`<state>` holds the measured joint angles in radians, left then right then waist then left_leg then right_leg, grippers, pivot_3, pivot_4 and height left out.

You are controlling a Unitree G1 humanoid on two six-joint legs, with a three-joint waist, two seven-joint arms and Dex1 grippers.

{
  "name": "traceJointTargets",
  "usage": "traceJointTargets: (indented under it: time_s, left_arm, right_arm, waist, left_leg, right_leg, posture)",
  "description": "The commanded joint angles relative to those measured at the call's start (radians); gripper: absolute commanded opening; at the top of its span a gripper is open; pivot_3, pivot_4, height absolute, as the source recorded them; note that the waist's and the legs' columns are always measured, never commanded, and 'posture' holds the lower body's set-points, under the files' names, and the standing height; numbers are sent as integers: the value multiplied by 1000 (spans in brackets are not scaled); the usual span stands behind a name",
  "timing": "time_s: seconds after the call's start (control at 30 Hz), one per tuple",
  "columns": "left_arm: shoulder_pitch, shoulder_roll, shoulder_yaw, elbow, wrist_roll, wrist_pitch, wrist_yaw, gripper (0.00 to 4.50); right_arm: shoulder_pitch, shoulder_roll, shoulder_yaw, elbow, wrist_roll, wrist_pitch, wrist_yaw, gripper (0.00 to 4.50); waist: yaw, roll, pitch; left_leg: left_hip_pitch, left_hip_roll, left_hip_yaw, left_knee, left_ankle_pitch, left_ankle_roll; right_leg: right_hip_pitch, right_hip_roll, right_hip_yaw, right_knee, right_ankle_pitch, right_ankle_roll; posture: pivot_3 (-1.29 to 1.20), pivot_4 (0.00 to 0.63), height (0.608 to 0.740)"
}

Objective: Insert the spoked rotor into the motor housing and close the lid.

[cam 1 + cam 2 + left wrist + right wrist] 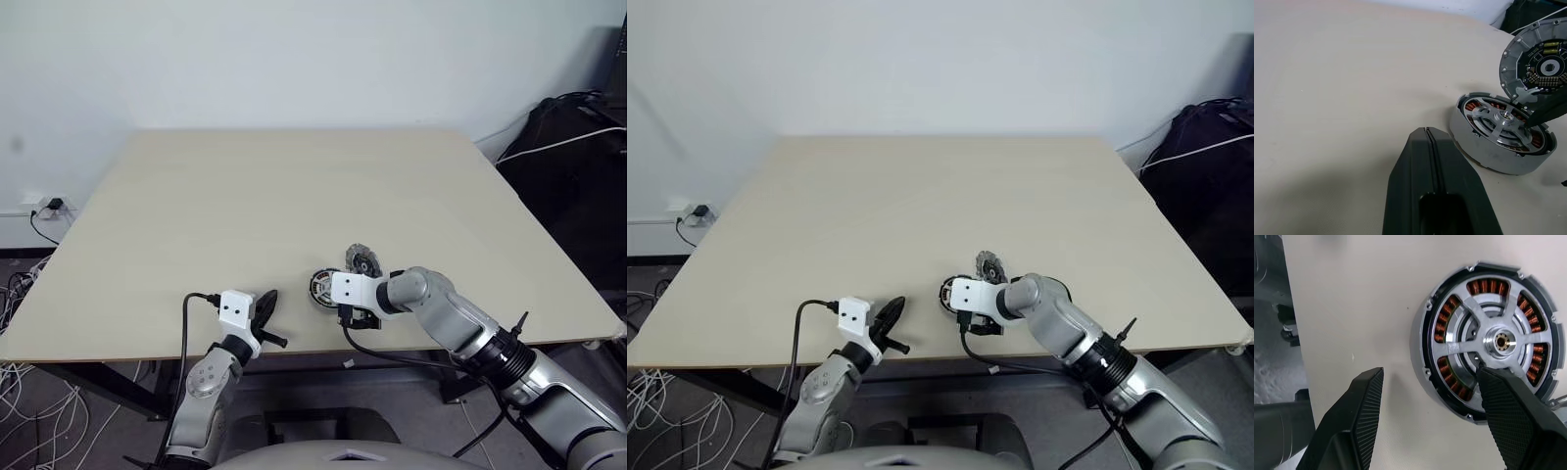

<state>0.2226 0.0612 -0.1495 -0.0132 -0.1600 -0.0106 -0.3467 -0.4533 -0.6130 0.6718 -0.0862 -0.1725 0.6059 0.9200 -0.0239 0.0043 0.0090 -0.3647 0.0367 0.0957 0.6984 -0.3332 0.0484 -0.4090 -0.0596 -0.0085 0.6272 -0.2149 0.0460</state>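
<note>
The motor housing (1447,328), dark-rimmed with copper windings, lies flat near the table's front edge. The silver spoked rotor (1501,340) sits inside it, hub up. Just behind the housing the lid (1540,63) stands tilted on its edge, its dark centre facing the housing. My right gripper (1432,373) points down at the housing and is open; one finger (1513,416) reaches over the housing's rim, the other (1359,416) hangs over bare table. My left gripper (1426,131) is shut and holds nothing, a short way to the left of the housing (323,287).
The beige table (294,196) stretches wide and bare behind and to the left of the parts. A black bag with a white cable (578,147) stands off the table's right side. Cables and a wall socket (44,206) are on the left.
</note>
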Motion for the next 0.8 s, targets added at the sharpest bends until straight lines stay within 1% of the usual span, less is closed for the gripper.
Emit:
traceJointTargets:
  time_s: [0.03,0.2,0.3,0.57,0.6,0.8]
  left_arm:
    - [-7,-7,-3,-50,-4,-11,5,0]
    - [-3,-7,-2,-55,-6,-10,7,0]
    - [0,-8,-1,-59,-8,-9,8,0]
    - [-1,-8,-4,-61,-8,-10,9,0]
    - [-1,-8,-5,-61,-8,-10,8,0]
    - [-5,-7,-6,-58,-8,-8,6,0]
  right_arm:
    - [-20,2,-28,-3,-15,-20,8,3249]
    - [-23,13,-28,19,-25,-26,13,3249]
    - [-23,19,-33,24,-30,-24,14,2718]
    - [-15,37,-62,16,-25,-7,11,159]
    - [-13,38,-65,13,-24,-4,9,87]
    - [-7,38,-74,0,-23,7,4,87]
  waist:
    - [0,0,0]
    - [0,0,0]
    - [-1,0,0]
    - [-1,0,0]
    - [1,0,0]
    - [0,0,0]
  left_leg:
    - [0,0,0,0,0,0]
    - [0,0,0,0,0,0]
    - [1,0,0,0,0,0]
    - [1,0,0,1,0,0]
    - [1,0,0,1,0,0]
    - [1,0,0,1,0,0]
  right_leg:
    - [0,0,0,0,0,0]
    - [0,0,0,0,0,0]
    - [1,0,0,0,0,0]
    - [1,0,0,1,0,0]
    - [1,0,0,1,0,0]
    - [1,0,0,1,0,0]
  posture:
    - [0,0,740]
    - [0,0,740]
    - [0,0,740]
    - [0,0,740]
    - [0,0,740]
    - [0,0,740]
